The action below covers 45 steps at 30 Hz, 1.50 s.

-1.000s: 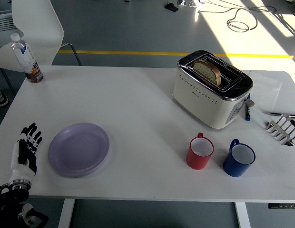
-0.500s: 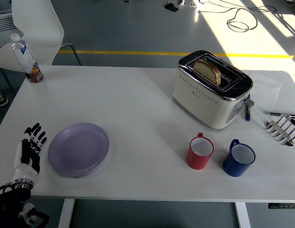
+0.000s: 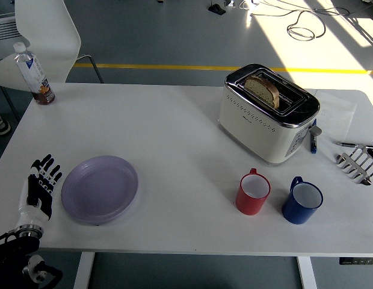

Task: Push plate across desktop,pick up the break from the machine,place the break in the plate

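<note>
Since the earlier frames the left hand [image 3: 39,188] has crept forward and rightward over the table's near left corner; it now lies just beside the left rim of the lavender plate [image 3: 100,189], fingers spread and straight, holding nothing — whether a fingertip touches the rim cannot be told. Its arm is cut off by the lower left corner. At the right edge a silver wire rack lies on the white table [image 3: 174,132], the right hand being out of view; beside the rack lie dark pens, hard to make out. A slice of bread [image 3: 262,90] stands in the slot of the cream toaster [image 3: 268,114] at the table's far right, its lower half hidden inside; a blue-and-black item at the toaster's right end is too small to identify. Near the front edge a red mug [image 3: 253,193] and a blue mug [image 3: 302,201] stand side by side. At the far left corner stands a bottle [image 3: 34,74] — its label is unreadable.
</note>
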### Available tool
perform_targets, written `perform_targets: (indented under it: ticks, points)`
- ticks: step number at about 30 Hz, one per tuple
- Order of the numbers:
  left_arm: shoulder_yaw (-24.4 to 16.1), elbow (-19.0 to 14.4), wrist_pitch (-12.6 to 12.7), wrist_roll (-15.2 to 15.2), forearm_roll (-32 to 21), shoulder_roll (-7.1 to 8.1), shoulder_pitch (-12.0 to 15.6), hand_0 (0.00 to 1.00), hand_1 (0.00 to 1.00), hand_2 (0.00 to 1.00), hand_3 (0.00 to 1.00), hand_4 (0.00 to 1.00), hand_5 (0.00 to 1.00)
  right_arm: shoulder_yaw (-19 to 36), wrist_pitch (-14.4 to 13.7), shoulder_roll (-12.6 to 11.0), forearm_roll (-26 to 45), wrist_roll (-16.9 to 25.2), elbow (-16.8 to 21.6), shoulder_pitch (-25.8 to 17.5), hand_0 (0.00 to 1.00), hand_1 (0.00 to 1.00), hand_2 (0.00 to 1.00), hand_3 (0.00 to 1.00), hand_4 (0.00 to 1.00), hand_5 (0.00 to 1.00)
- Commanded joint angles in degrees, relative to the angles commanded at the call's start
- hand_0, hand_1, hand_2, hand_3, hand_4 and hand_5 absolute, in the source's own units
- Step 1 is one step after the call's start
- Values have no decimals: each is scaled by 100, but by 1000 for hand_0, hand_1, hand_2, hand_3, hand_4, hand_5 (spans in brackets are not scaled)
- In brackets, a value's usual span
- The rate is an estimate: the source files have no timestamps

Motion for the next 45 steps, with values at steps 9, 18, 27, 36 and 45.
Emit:
perform_targets:
  ticks: [9, 18, 27, 36, 45]
  points:
    - [-19, 82, 46, 13, -54, 0, 17, 840, 859, 907, 852, 546, 998, -8, -7, -16, 3, 1, 0, -26, 749, 700, 707, 705, 497, 520]
    - [61, 139, -92, 140, -82, 0, 46, 831, 854, 899, 849, 547, 998, -61, -7, -24, 7, 2, -4, -76, 749, 700, 707, 705, 497, 519]
    - [202, 133, -207, 188, -122, 0, 106, 818, 840, 893, 843, 550, 998, -71, -10, -33, 10, 7, -7, -126, 749, 700, 707, 705, 496, 518]
    - [407, 78, -305, 186, -232, 0, 90, 810, 832, 886, 839, 555, 998, -76, -9, -21, 9, 7, -8, -120, 749, 700, 707, 705, 496, 518]
    - [722, 64, -433, 204, -544, 0, 72, 795, 821, 875, 831, 558, 998, -83, -7, -13, 9, 10, -11, -89, 749, 699, 707, 705, 497, 519]
